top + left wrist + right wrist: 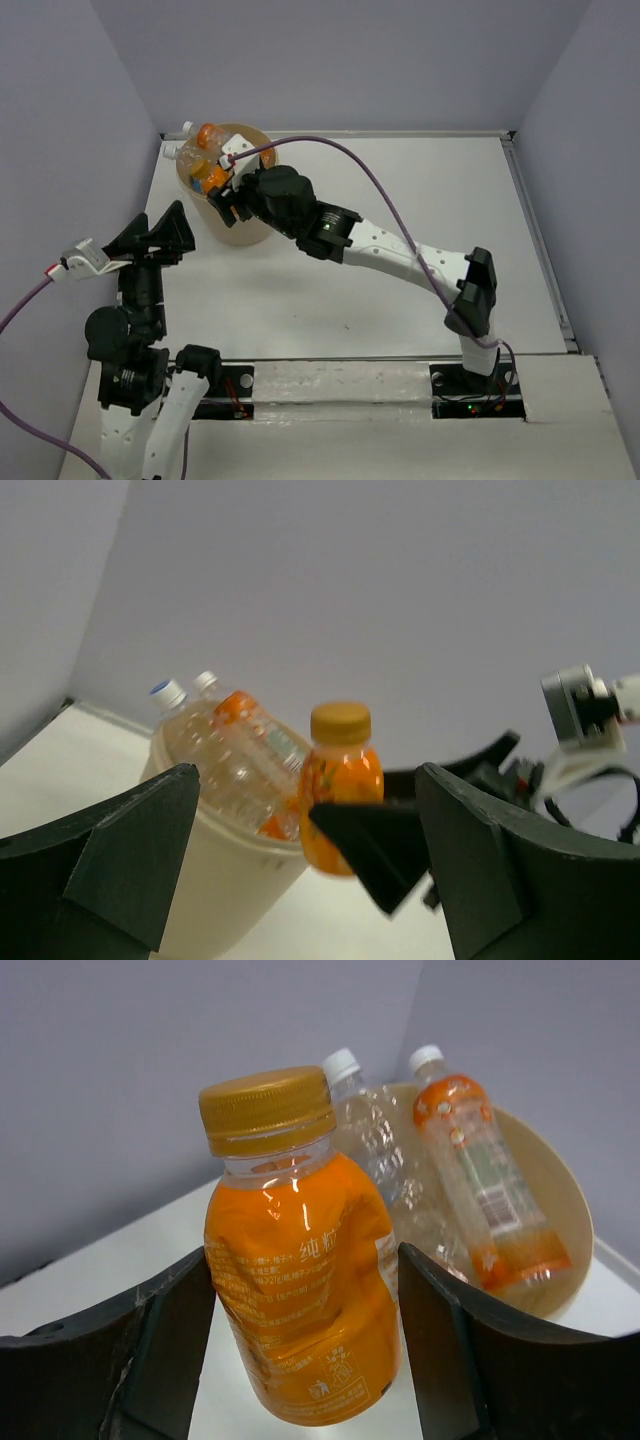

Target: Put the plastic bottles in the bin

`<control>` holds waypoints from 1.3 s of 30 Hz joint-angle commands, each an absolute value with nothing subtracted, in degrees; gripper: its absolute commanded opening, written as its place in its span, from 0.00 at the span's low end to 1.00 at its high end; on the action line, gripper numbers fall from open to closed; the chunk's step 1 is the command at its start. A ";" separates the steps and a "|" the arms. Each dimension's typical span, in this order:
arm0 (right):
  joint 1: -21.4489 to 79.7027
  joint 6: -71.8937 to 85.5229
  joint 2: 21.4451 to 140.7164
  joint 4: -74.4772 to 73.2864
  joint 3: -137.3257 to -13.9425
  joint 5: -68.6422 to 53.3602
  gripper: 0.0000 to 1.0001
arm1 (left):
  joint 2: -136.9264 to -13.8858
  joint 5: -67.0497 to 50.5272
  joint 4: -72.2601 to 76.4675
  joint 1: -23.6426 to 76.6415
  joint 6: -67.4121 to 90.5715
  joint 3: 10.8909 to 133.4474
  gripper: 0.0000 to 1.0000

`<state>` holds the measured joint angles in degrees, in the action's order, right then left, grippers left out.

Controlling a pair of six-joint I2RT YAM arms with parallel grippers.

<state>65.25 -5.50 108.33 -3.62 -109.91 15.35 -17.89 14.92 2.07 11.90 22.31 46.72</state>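
1. Our right gripper (305, 1350) pinches an orange bottle (300, 1250) by its sides, with the long axis upright and the gold cap on top.
2. The bin (572, 1195) lies just beyond it, upper right of the wrist frame, holding several bottles (470, 1180).
3. Our left gripper (160, 238) is spread wide and empty at the overhead frame's lower left, farther from the bin.

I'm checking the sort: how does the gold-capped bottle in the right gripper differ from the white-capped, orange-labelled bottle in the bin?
The gold-capped bottle is squat, the orange-labelled bottle slimmer. The gold-capped bottle is held upright in the right gripper; the orange-labelled bottle leans in the bin. Both are capped plastic bottles showing orange.
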 commanded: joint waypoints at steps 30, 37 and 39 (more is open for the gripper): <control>56.43 2.63 119.19 17.40 -115.85 9.85 0.98 | -6.33 27.77 -12.04 15.21 20.13 40.87 0.99; 56.43 7.81 107.42 17.14 -105.84 6.25 1.00 | -7.47 26.28 -13.62 15.20 20.48 43.59 0.99; 56.43 9.40 99.20 17.83 -97.24 4.84 1.00 | -8.17 23.57 -14.15 15.20 20.83 46.22 0.99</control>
